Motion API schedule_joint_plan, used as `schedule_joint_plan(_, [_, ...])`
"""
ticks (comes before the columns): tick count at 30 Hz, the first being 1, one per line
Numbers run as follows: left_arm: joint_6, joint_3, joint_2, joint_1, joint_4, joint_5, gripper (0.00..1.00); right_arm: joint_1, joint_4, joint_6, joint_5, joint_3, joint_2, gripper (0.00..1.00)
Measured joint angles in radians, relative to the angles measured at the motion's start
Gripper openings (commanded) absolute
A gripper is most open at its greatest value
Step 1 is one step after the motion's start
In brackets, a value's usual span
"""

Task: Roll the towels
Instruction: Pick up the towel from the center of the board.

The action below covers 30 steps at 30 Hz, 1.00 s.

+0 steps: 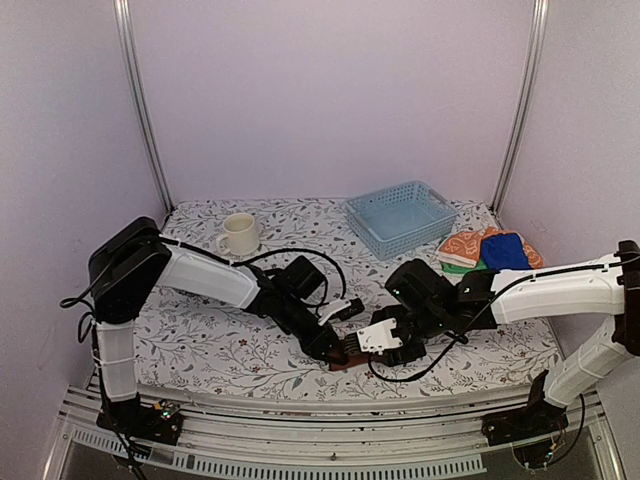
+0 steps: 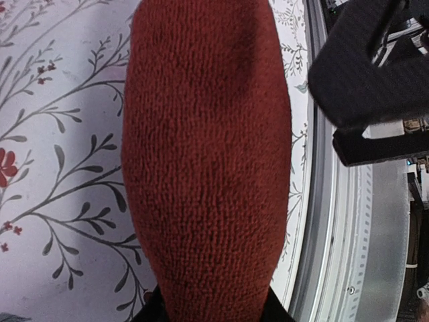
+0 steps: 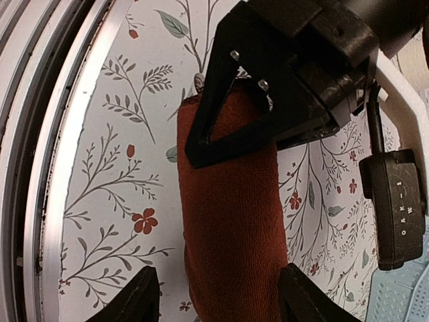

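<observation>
Rolled rust-brown towel (image 2: 208,168) filling my left wrist view, lying by the counter's (image 1: 200,345) near edge, my left pincer (image 1: 338,352) pinching one end, my right pincer (image 3: 218,298) spread astride the other, more towels (image 1: 490,250) piled beside the basket (image 1: 400,215).

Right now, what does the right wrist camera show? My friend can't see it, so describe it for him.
A rolled rust-brown towel lies on the flowery table, with the open right gripper straddling its near end. The black left gripper is clamped on its far end.
</observation>
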Motion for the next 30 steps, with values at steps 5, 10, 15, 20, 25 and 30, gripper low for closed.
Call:
schedule_joint_plan(5, [-0.022,0.002,0.023,0.033,-0.001,0.085,0.15,0.017,0.048,-0.013,0.020,0.001,0.040,0.64])
schedule_joint_plan(10, [-0.034,0.014,0.044,0.049,-0.003,0.146,0.13,0.019,0.085,-0.027,0.027,0.006,0.101,0.65])
schedule_joint_plan(15, [-0.045,0.017,0.054,0.058,-0.014,0.176,0.12,0.019,0.126,-0.039,0.035,0.010,0.148,0.64])
schedule_joint_plan(20, [-0.045,0.026,0.061,0.062,-0.030,0.184,0.12,0.019,0.124,-0.043,0.045,0.035,0.172,0.65])
schedule_joint_plan(25, [-0.040,0.028,0.061,0.063,-0.034,0.179,0.11,0.019,0.063,-0.038,0.022,0.105,0.163,0.65])
schedule_joint_plan(30, [-0.034,0.034,0.063,0.064,-0.044,0.183,0.12,0.019,0.048,-0.033,0.006,0.142,0.159,0.65])
